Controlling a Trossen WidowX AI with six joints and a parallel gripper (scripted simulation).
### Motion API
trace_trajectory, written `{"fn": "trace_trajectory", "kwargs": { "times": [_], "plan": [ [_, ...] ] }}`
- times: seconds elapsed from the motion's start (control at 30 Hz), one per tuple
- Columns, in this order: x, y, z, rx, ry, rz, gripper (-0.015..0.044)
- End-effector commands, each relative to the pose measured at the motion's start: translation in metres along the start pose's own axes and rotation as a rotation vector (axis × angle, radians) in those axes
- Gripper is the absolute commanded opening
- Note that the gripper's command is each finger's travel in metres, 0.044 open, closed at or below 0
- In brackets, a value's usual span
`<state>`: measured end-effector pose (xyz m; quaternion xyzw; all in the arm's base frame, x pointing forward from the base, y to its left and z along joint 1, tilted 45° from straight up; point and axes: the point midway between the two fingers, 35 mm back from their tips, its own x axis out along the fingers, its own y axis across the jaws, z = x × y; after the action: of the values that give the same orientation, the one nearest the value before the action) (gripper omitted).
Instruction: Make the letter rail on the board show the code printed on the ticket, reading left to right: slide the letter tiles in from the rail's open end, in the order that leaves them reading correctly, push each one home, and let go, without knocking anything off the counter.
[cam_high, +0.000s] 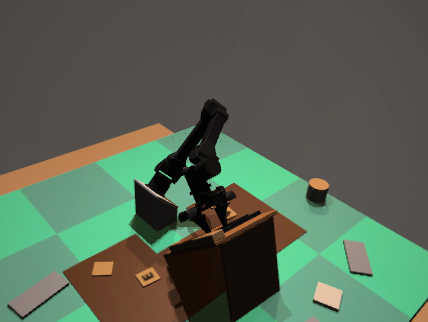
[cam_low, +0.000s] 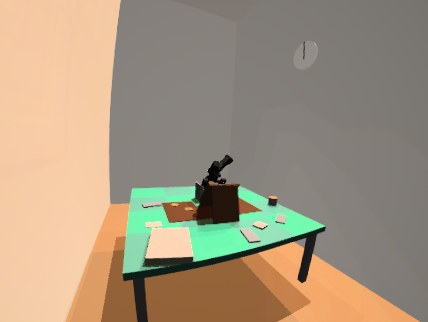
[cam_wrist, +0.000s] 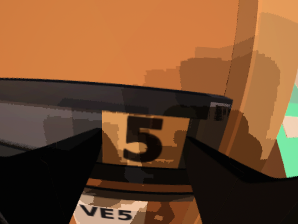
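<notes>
My gripper (cam_high: 216, 229) (cam_wrist: 144, 139) is shut on the 5 tile (cam_wrist: 172, 150), whose digit reads upright. The tile lies between the upper and lower edges of the dark letter rail (cam_wrist: 115, 92), near its right end in the wrist view; how deep it sits is unclear. No other tile shows in the visible stretch of rail. The ticket (cam_wrist: 107, 212) below reads VE5. The board (cam_high: 252, 265) (cam_low: 226, 202) stands tilted, its back to the top and exterior views. The E tile (cam_high: 148, 276) and a tile with no visible letter (cam_high: 102, 268) lie flat. Another tile (cam_high: 230, 213) is partly hidden beside the gripper.
A dark upright panel (cam_high: 155, 207) stands close beside the arm. A round dark pot with an orange top (cam_high: 317, 191) (cam_low: 272, 200) is at the right. Flat grey plates (cam_high: 39, 294) (cam_high: 357, 257), a pale square (cam_high: 328, 296) and a thick pale block (cam_low: 170, 243) lie around the brown mat (cam_high: 290, 232).
</notes>
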<state>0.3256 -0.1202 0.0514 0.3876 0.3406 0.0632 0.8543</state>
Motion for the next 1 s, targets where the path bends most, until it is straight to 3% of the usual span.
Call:
{"fn": "trace_trajectory", "kwargs": {
  "times": [0.0, 0.23, 0.97],
  "plan": [
    [0.000, 0.000, 0.000, -0.001, 0.000, 0.000, 0.0105],
    [-0.004, 0.000, 0.000, -0.007, -0.001, 0.004, 0.0289],
    [-0.024, -0.003, -0.001, -0.007, 0.000, 0.003, 0.0295]
  ]
}}
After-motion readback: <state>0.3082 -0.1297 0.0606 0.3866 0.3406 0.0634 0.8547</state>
